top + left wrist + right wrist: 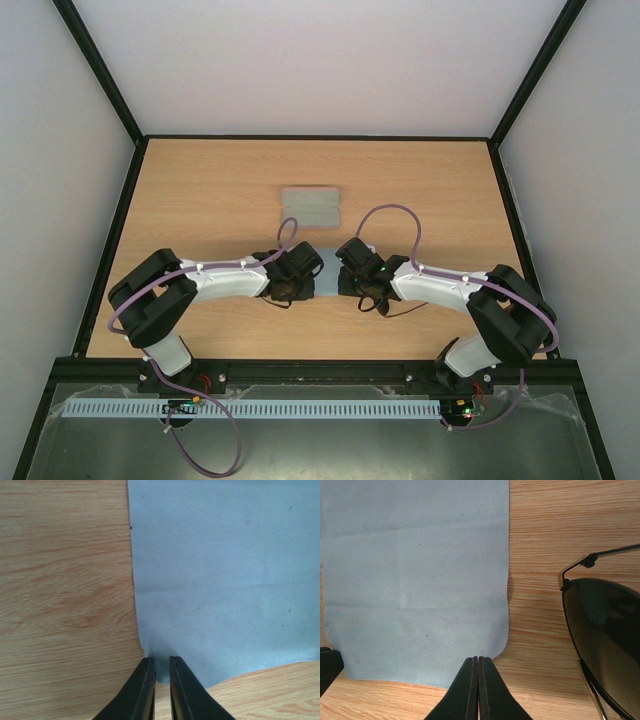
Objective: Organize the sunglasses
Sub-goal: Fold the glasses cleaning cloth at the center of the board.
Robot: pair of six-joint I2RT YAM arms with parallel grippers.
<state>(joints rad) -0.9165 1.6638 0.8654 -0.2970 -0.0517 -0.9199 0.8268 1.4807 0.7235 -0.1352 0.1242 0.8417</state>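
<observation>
Blue cloth [327,268] lies on the wooden table [200,200] in the top view, between your left gripper [294,286] and right gripper [362,287], both down low at its near edge. Beyond it sits the case [311,207], apart from everything else.

In the left wrist view, your fingers [142,690] are drawn in to a narrow slit, and the cloth's near left corner runs into it. Read that as a pinch on the fabric.

In the right wrist view, your fingers [470,690] are pressed flat together with their tips at the cloth's near right corner. You can't tell whether any fabric is caught. The sunglasses [605,640] lie on the bare wood just right of the cloth, not touching it and held by neither gripper.

You look to be on the cloth step, taking both near corners to fold or shift it, with the sunglasses not yet handled. The next move calls for lifting both corners evenly, confirming the right side really has hold, and keeping that arm off the lens beside it.

Count: one pair of sunglasses, one cloth, one case, two grippers
</observation>
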